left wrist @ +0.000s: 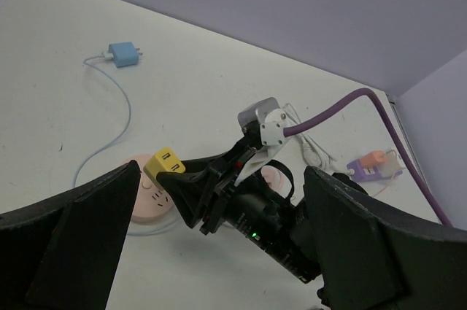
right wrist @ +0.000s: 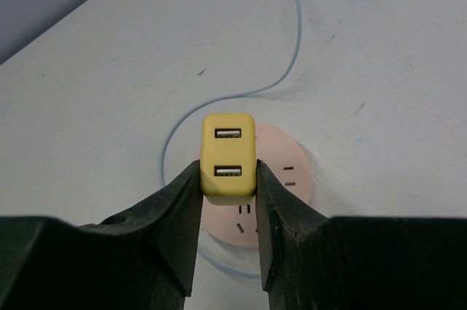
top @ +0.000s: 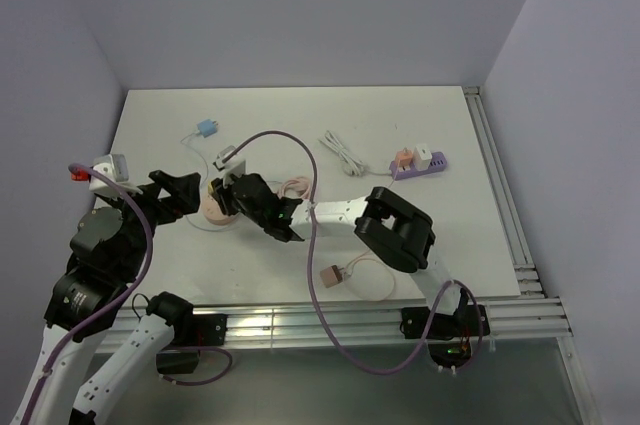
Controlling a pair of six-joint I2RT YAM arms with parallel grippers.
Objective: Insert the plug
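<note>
Two hands hang over the white surface (top: 400,125). The left hand (top: 178,192) is spread wide, grasping nothing. The right hand (right wrist: 228,179) is clenched on the yellow USB charger (right wrist: 228,153), held right over the pink round socket (right wrist: 292,171) lying flat; whether they touch cannot be told.

white table (top: 400,115) carries pink round socket (right wrist: 292,168), blue charger (top: 207,128), purple strip (top: 420,167).

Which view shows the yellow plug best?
Right wrist: the plug fills the centre, USB ports visible, pink socket behind it. Left wrist shows it small, from the side. Top view hides it behind the right arm.
</note>
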